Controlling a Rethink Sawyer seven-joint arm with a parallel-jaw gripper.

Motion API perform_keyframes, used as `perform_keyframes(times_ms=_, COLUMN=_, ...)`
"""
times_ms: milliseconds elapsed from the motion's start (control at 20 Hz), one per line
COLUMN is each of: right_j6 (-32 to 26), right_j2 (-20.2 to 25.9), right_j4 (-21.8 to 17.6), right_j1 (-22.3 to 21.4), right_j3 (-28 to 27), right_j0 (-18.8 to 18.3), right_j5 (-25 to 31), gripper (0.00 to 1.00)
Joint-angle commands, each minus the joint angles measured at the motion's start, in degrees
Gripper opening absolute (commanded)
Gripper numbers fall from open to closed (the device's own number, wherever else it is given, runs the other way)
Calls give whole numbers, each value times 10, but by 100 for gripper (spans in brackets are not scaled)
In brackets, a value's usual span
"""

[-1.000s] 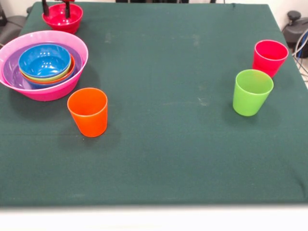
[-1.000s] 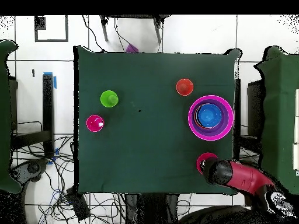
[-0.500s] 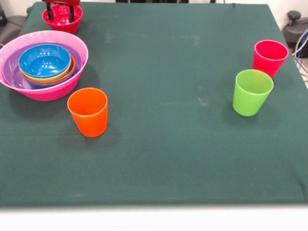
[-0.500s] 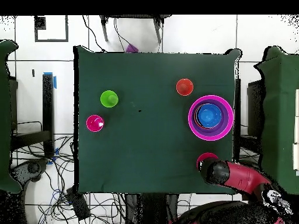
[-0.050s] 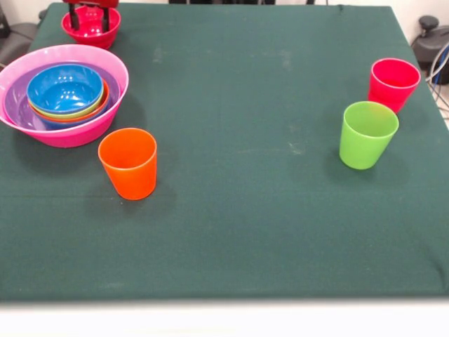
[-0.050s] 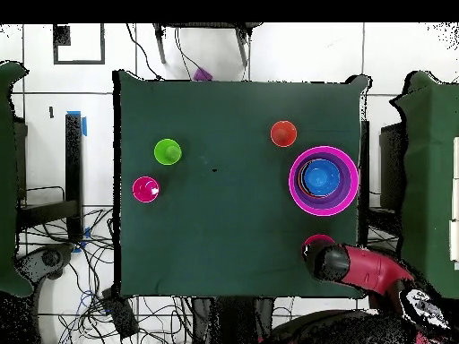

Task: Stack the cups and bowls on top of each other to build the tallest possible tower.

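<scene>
Bench [image 5: 245, 232]: covered in dark green cloth; all items below stand on it.

Tower [image 5: 63, 95]: nested bowls at the left side of the front view. Base is the huge pink bowl [image 5: 105, 119]; inside it the purple bowl [image 5: 17, 112], then thin rims of orange and lime green, with a blue bowl [image 5: 64, 88] uppermost. Whether a second blue bowl sits beneath the top one cannot be told from either view. In the overhead view the stack appears as concentric rings [image 6: 324, 180] near the right edge of the cloth.

Red-pink bowl [image 5: 90, 29]: stands apart from the tower, at the far left corner in the front view, upright on the cloth.

End effector [image 5: 89, 15]: two dark fingers reach down into the red-pink bowl from the top edge, spread apart with a gap between them; they appear released rather than clamped on the rim, though only their tips show. In the overhead view the red and black arm [image 6: 368, 273] covers most of that bowl.

Orange cup [image 5: 128, 163]: upright, mouth up, just in front of the tower, not touching it.

Lime green cup [image 5: 367, 134]: upright, at the right side, well apart from the tower.

Red-pink cup [image 5: 393, 83]: upright, just behind the lime green cup, near the right edge.
</scene>
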Motion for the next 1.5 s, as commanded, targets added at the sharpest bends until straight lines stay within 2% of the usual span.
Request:
perform_keyframes(times_ms=50, right_j6=-7, right_j2=57, right_j4=-17, right_j1=-34, right_j3=17, right_j0=27, right_j5=57, gripper=100)
perform_keyframes(times_ms=600, right_j6=-31, right_j2=77, right_j4=-19, right_j1=-46, right_j3=18, right_j0=6, right_j5=69, gripper=100)
perform_keyframes(times_ms=950, right_j6=-49, right_j2=94, right_j4=-44, right_j1=8, right_j3=-10, right_j0=-37, right_j5=33, gripper=100)
perform_keyframes(times_ms=1500, right_j6=-60, right_j2=112, right_j4=-84, right_j1=39, right_j3=-42, right_j0=-76, right_j5=31, gripper=100)
